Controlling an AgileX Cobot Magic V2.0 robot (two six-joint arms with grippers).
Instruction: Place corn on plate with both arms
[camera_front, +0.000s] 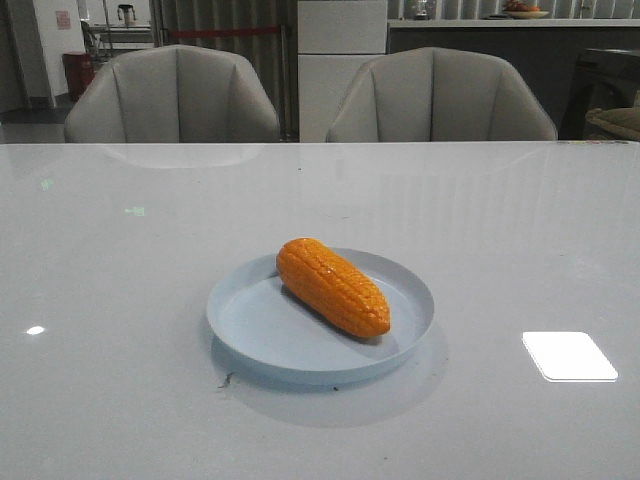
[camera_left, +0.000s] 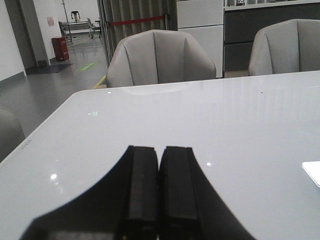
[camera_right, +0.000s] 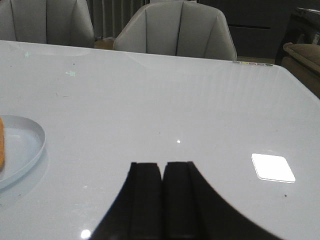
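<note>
A: Where is the corn (camera_front: 333, 286) found?

B: It is laid inside the plate (camera_front: 262, 335), slanted, its blunt end turned toward ten o'clock and its tapered tip toward four o'clock, close to the rim there. The plate is set on the white table (camera_front: 120, 300), near the middle.

A: And the tools?

B: The left gripper (camera_left: 159, 187) is seen with its fingers pressed together, nothing between them, above bare tabletop. The right gripper (camera_right: 161, 195) is likewise closed on nothing; the plate's edge is glimpsed at nine o'clock in its view. Two grey chairs (camera_front: 172, 95) are placed beyond the table at twelve o'clock.
</note>
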